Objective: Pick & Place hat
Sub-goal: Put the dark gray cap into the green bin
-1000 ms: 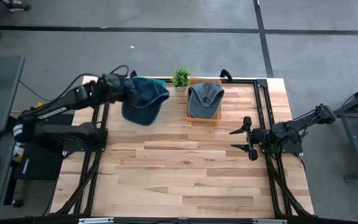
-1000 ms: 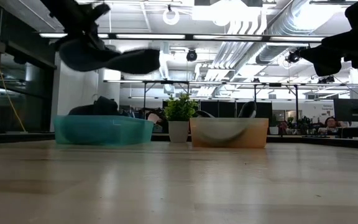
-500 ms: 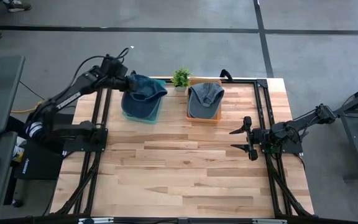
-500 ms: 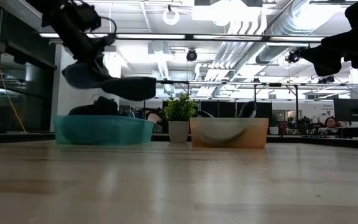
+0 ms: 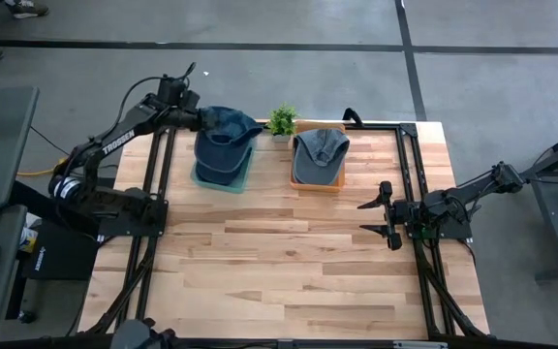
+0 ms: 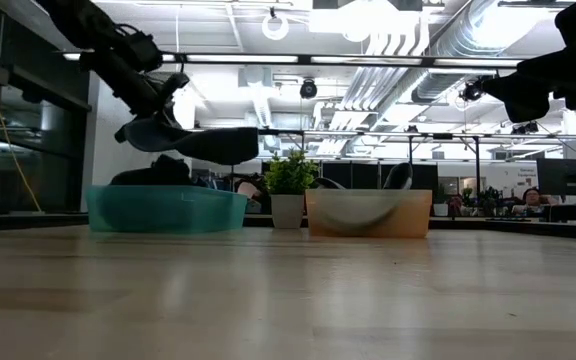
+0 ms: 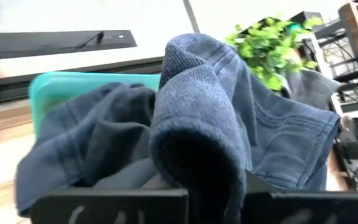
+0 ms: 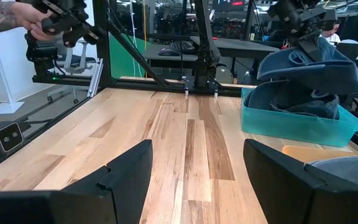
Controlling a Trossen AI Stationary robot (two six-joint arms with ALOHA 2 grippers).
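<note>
A blue hat (image 5: 229, 126) hangs over the teal bin (image 5: 223, 178) at the table's far left, with my left gripper (image 5: 192, 118) shut on it. In the low view the hat (image 6: 200, 142) is a little above the bin (image 6: 166, 210), its brim pointing toward the plant. In the left wrist view, another dark hat (image 7: 86, 140) lies in the bin below it. My right gripper (image 5: 374, 218) waits open at the table's right side, its fingers holding nothing (image 8: 194, 180). My left gripper pinches a bunched fold of the hat's cloth (image 7: 197, 165) between its two fingers. It comes from the table's far left, slanting down. The hat hangs clear of the teal bin, and its crown and brim spread away from the fingers.
An orange bin (image 5: 318, 179) holding a grey hat (image 5: 320, 153) stands to the right of the teal bin, with a small potted plant (image 5: 281, 121) between them. Bare wood stretches across the middle and near part of the table. A person's hand (image 8: 17, 18) shows in the room beyond.
My left gripper, still shut on the blue hat, has swung toward the table's far edge and sunk, turning as it went. The hat has gone from higher up over the teal bin to just above the bin, lower than before.
</note>
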